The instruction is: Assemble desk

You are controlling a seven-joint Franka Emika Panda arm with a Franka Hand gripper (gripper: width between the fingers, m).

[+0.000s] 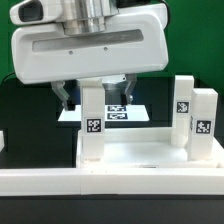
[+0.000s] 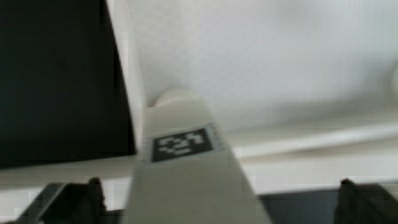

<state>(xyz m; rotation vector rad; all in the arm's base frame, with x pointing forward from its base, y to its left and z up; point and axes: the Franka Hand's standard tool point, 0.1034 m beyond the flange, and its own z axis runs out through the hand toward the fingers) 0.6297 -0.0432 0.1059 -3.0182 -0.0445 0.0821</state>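
Note:
The white desk panel (image 1: 140,155) lies flat at the front, raised rim up. Three white tagged legs stand upright on it: one at its left corner (image 1: 93,130) and two at its right side (image 1: 185,108) (image 1: 204,122). My gripper (image 1: 97,95) hangs over the left leg, open, with a finger (image 1: 65,96) on each side of the leg's top and not touching it. In the wrist view the leg (image 2: 187,150) rises between my dark fingertips (image 2: 80,202), with gaps on both sides, and the panel (image 2: 267,60) lies below my gripper (image 2: 222,205).
The marker board (image 1: 122,112) lies on the black table behind the panel. A long low white border rail (image 1: 40,182) runs along the front. Black table surface (image 2: 54,80) shows beside the panel.

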